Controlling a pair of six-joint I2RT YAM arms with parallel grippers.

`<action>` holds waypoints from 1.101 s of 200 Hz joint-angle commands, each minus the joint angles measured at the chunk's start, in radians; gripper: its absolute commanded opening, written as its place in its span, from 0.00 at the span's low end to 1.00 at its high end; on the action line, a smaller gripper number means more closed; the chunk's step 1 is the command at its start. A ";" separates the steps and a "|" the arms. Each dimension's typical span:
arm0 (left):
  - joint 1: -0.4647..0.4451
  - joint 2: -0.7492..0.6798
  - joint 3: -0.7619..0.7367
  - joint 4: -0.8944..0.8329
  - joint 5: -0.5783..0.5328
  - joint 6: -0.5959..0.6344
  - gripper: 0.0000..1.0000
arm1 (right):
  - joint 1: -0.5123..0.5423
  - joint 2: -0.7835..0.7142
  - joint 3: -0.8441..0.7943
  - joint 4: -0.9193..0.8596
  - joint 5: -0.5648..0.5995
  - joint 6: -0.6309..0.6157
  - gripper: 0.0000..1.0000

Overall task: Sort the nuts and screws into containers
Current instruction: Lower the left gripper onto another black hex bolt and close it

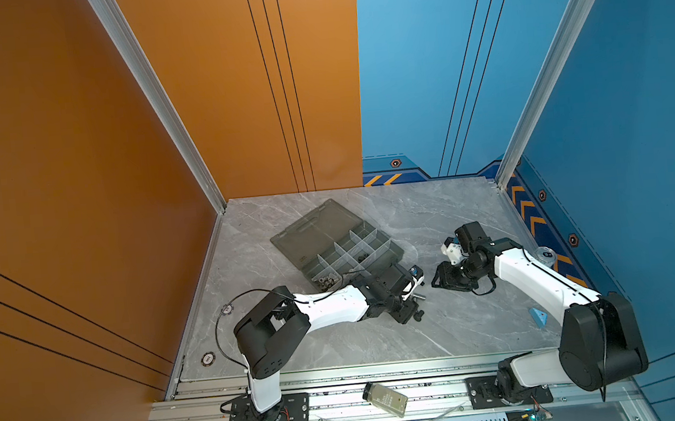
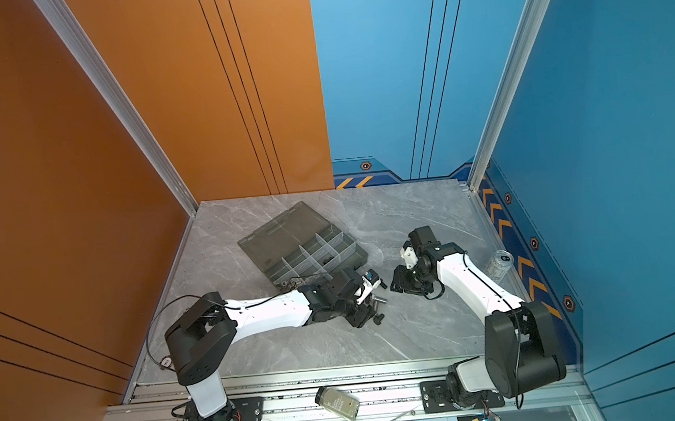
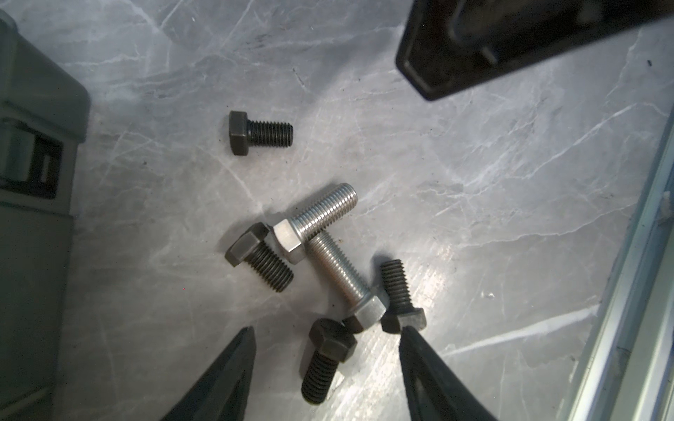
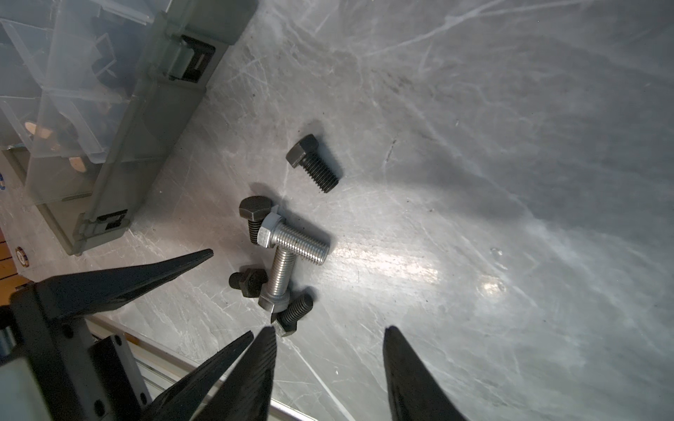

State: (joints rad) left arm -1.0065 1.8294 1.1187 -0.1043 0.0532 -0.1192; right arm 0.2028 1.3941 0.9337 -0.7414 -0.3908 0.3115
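Six screws [image 3: 321,226] lie loose on the table [image 3: 474,182], just beside the organiser box [image 4: 153,109]. Left jaws open, empty, either side of one black screw [image 3: 330,340]. Right jaws open, empty, near the screws.

A smoky-grey organiser box [image 1: 376,239] lies open on the grey marbled counter [image 1: 339,344], lid [image 1: 312,226] flat behind it, with a clutch of nuts [image 1: 327,280] in its near left corner cell. Just off the box's near right corner, the left tool [image 1: 408,312] and right tool [image 1: 438,282] flank a few loose screws [image 1: 418,296]. A silver can [image 1: 545,255] stands well to the box's right.
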 commanded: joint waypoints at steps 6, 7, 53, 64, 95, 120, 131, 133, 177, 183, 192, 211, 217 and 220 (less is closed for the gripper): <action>-0.013 0.028 -0.009 -0.030 -0.001 0.018 0.62 | -0.005 -0.011 -0.010 -0.027 -0.011 -0.021 0.51; -0.013 0.028 -0.008 -0.030 -0.001 0.018 0.62 | -0.004 -0.012 -0.010 -0.027 -0.011 -0.021 0.51; -0.013 0.051 -0.010 -0.026 0.006 0.012 0.60 | -0.005 -0.003 -0.007 -0.023 -0.014 -0.023 0.50; -0.014 0.057 -0.009 -0.026 0.007 0.010 0.60 | -0.005 0.000 -0.006 -0.023 -0.016 -0.024 0.51; -0.013 0.069 -0.003 -0.036 0.004 0.011 0.59 | -0.004 0.005 -0.002 -0.023 -0.018 -0.026 0.51; -0.009 0.079 0.001 -0.043 0.002 0.013 0.57 | -0.005 0.005 -0.003 -0.023 -0.017 -0.026 0.51; -0.008 0.082 0.003 -0.044 0.000 0.013 0.56 | -0.006 0.005 -0.002 -0.023 -0.017 -0.025 0.51; -0.009 0.081 0.004 -0.045 0.002 0.013 0.56 | -0.006 0.005 -0.003 -0.023 -0.017 -0.026 0.51; -0.005 0.092 0.013 -0.056 0.002 0.012 0.51 | -0.005 0.008 -0.002 -0.021 -0.019 -0.026 0.51; -0.005 0.093 0.016 -0.057 0.003 0.014 0.50 | -0.006 0.008 -0.003 -0.022 -0.018 -0.025 0.51; -0.004 0.097 0.020 -0.058 0.005 0.014 0.49 | -0.006 0.008 -0.003 -0.022 -0.017 -0.026 0.51; -0.004 0.105 0.028 -0.063 0.006 0.015 0.47 | -0.006 0.006 -0.004 -0.022 -0.018 -0.026 0.51; -0.004 0.108 0.032 -0.063 0.007 0.015 0.46 | -0.006 0.005 -0.003 -0.021 -0.017 -0.026 0.51; -0.004 0.109 0.032 -0.063 0.008 0.015 0.46 | -0.006 0.005 -0.005 -0.021 -0.017 -0.026 0.51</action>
State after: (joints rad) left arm -1.0092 1.9038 1.1252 -0.1272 0.0532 -0.1196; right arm 0.2028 1.3941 0.9337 -0.7410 -0.3935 0.3042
